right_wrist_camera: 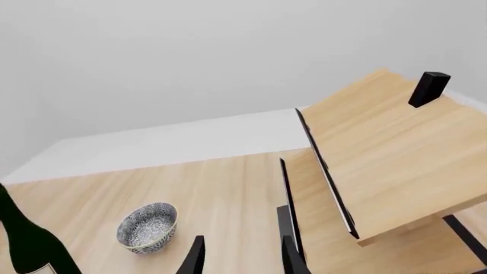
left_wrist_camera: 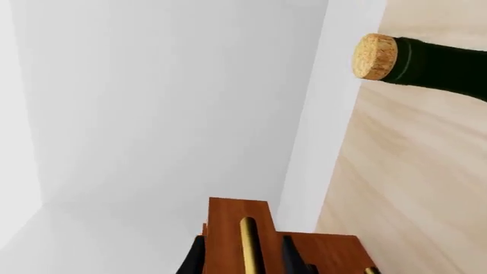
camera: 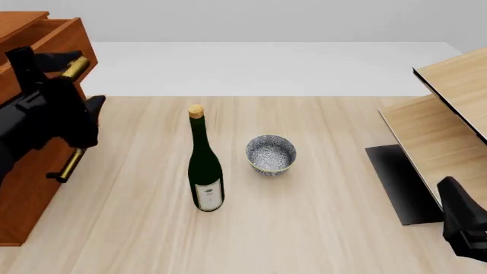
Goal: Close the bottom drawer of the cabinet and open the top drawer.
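Observation:
The reddish-brown cabinet [camera: 31, 188] stands at the table's left edge. Its top drawer [camera: 45, 31] juts out past the front. My left gripper [camera: 72, 77] is at that drawer's brass handle [left_wrist_camera: 248, 245]. In the left wrist view its black fingers [left_wrist_camera: 195, 258] stand open on either side of the bar, with a gap to each. Lower down, the handle of the bottom drawer [camera: 70, 164] sits close to the cabinet front, and that drawer looks pushed in. My left arm hides the middle drawer. My right gripper [right_wrist_camera: 239, 260] hangs open and empty at the near right.
A dark green corked bottle [camera: 205, 171] stands mid-table, with a patterned bowl [camera: 270, 154] just right of it. A pale wooden shelf unit [camera: 449, 114] on a black base fills the right side, close to my right arm.

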Available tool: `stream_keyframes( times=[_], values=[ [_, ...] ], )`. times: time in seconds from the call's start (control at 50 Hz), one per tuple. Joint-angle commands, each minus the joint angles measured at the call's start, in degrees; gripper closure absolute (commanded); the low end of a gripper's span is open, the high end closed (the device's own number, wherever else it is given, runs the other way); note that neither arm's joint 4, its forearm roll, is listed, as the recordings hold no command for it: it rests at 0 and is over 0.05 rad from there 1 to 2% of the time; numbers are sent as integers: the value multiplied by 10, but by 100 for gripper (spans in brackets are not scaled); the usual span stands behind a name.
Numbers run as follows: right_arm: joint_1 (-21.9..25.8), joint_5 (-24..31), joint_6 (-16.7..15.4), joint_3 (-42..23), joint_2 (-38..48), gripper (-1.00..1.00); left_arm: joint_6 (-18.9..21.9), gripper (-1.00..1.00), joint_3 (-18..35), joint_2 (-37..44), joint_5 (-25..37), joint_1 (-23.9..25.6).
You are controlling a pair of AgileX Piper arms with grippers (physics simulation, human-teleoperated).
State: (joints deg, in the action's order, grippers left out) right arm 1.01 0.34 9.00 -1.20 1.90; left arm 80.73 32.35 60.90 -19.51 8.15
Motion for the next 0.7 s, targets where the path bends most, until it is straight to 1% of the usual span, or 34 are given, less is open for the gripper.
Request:
stream_keyframes(
  times=[0.02,0.04,0.06,0.08,0.1,0.12,0.14,0.16,0.2,0.22,0.24,0.26,0.28,0.3,0.32,0.34,0.38,0.42,0.44,0.46,0.5,0.52,0.54,0.56,0.6,0.62,0.64,0.66,0.68,0.7],
  values=[
    [-3,-5,8,0,5,-100,-36,-100,46,-20,45,18],
    [-3,-5,9,0,6,-100,-60,-100,68,-23,67,20],
    [-3,-6,10,0,6,-100,-74,-100,82,-25,84,16],
    [-4,-7,10,0,8,-100,-64,-100,80,-26,75,11],
    [-4,-7,10,0,8,-100,-63,-100,81,-26,76,10],
    [-4,-7,11,0,8,-100,-77,-100,94,-29,89,4],
    [-4,-7,11,0,8,-100,-104,-100,117,-32,116,1],
    [-4,-7,11,0,8,-100,-121,-100,133,-37,132,-12],
    [-3,-7,11,0,7,-100,-138,-100,153,-39,152,-11],
    [-3,-7,11,1,7,-100,-166,-100,177,-41,180,-15],
    [-2,-7,11,1,7,-100,-177,-100,191,-46,194,-24],
    [-2,-7,11,1,7,-100,-177,-100,191,-46,195,-24],
    [-2,-7,12,1,7,-100,-216,-100,223,-59,218,-42],
    [-2,-7,12,1,7,-100,-232,-100,238,-55,242,-43],
    [-1,-6,12,1,7,-100,-217,-100,232,-56,239,-33],
    [-1,-5,11,1,5,-100,-253,-100,261,-59,269,-47],
    [-1,-5,11,1,5,-100,-264,-100,275,-60,284,-46],
    [0,-5,10,1,5,-100,-317,-100,319,-51,331,-44],
    [0,-5,10,1,5,-100,-325,-100,326,-49,338,-44],
    [0,-5,10,1,5,-100,-343,-100,342,-42,356,-44],
    [0,-6,9,1,6,-100,-345,-100,337,-53,349,-76],
    [0,-6,9,1,7,-100,-355,-100,343,-50,360,-79],
    [0,-7,10,1,7,-100,-367,-100,351,-41,375,-68],
    [0,-7,10,1,7,-100,-368,-100,349,-39,381,-68],
    [0,-8,10,1,8,-100,-418,-100,387,-17,429,-55],
    [0,-8,10,1,9,-100,-425,-100,394,-12,438,-54],
    [0,-8,10,1,9,-100,-423,-100,397,-14,439,-56],
    [1,-8,9,1,9,-100,-435,-100,408,-9,452,-54],
    [1,-8,9,2,9,-100,-463,-100,431,6,478,-50],
    [2,-8,9,2,8,-100,-472,-100,439,8,485,-52]
  ],
)
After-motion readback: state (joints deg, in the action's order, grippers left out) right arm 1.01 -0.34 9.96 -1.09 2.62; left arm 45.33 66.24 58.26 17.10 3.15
